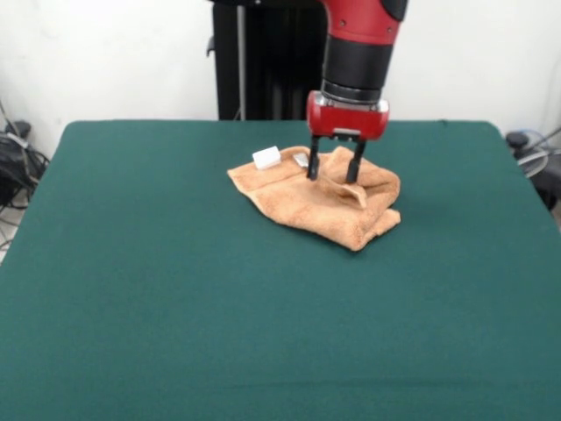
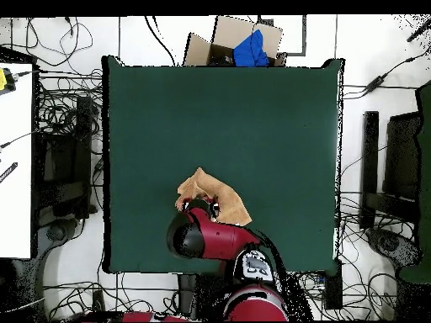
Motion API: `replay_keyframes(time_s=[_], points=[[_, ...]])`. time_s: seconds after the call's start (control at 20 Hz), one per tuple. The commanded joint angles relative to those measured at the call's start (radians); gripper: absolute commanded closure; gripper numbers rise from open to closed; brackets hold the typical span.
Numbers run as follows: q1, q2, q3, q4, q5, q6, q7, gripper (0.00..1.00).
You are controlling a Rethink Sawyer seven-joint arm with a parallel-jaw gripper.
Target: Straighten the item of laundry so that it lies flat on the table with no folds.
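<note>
One towel [image 1: 320, 203], peach-orange and fuzzy like terry cloth, sits bunched up on the far half of the table [image 1: 175, 307], roughly in the middle left to right in the front view. It's not flat at all: a soft lumpy heap with a raised ridge along its far side and a folded-over corner at the near right. Two small white bits show at its far left edge, one blocky tag [image 1: 266, 157] and a smaller one [image 1: 301, 160] beside it, though I can't really tell what the second is. The table top is dark green, matte and felt-like, one big rectangle much wider than the towel.

The single gripper [image 1: 331, 171], red body with two thin black fingers [image 1: 312, 167], hangs straight down over the towel's far ridge. The fingers are spread apart, tips at or just touching the cloth, with nothing pinched between them. From overhead the red and black arm [image 2: 215, 240] covers part of the towel.
</note>
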Motion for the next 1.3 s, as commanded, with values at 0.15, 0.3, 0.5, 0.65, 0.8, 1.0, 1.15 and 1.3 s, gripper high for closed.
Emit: replay_keyframes(time_s=[0.15, 0.3, 0.5, 0.65, 0.8, 1.0, 1.15, 1.3], points=[[-0.003, 0.057, -0.014, -0.061, -0.03, -0.029, 0.136, 0.0], [-0.009, 0.058, -0.012, -0.062, -0.036, -0.031, 0.135, 0.0], [-0.004, 0.067, -0.015, -0.061, -0.032, -0.043, 0.142, 0.0], [-0.001, 0.078, -0.018, -0.058, -0.03, -0.06, 0.15, 0.0], [0.001, 0.08, -0.024, -0.059, -0.035, -0.08, 0.149, 0.0], [-0.012, 0.084, -0.017, -0.063, -0.047, -0.104, 0.148, 1.0], [-0.014, 0.086, -0.02, -0.069, -0.057, -0.114, 0.14, 1.0], [-0.017, 0.087, -0.019, -0.076, -0.062, -0.106, 0.133, 1.0]])
